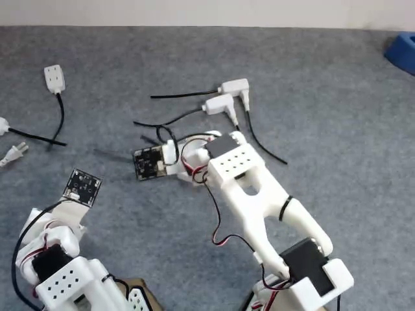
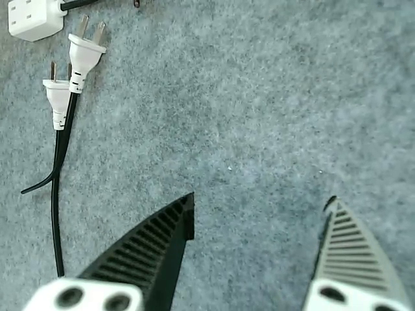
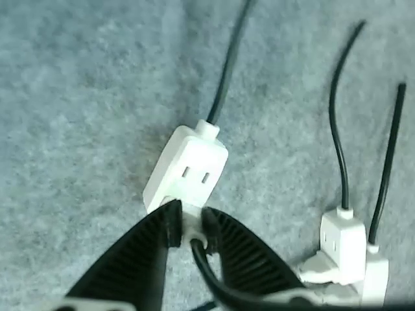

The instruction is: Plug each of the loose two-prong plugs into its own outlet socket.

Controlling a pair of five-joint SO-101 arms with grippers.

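Note:
My right gripper (image 3: 190,223) is shut on a white two-prong plug (image 3: 192,232) with a black cord. The plug's front is pressed against the near end of a white outlet socket (image 3: 188,165); its prongs are hidden. Two more white outlets (image 3: 340,240) lie close by, and in the high view they sit side by side (image 1: 227,95) with angled plugs at their ends. My left gripper (image 2: 260,201) stands open over bare carpet. Ahead of it lie two loose white plugs (image 2: 84,52) (image 2: 57,97) and another outlet (image 2: 32,16), which is also at the far left of the high view (image 1: 54,78).
Grey carpet (image 1: 337,97) covers the whole floor. Black cords (image 1: 175,96) trail left from the two paired outlets. A blue object (image 1: 402,52) sits at the far right edge. The right arm (image 1: 259,194) stretches across the middle, and the left arm (image 1: 58,272) is folded at the near left.

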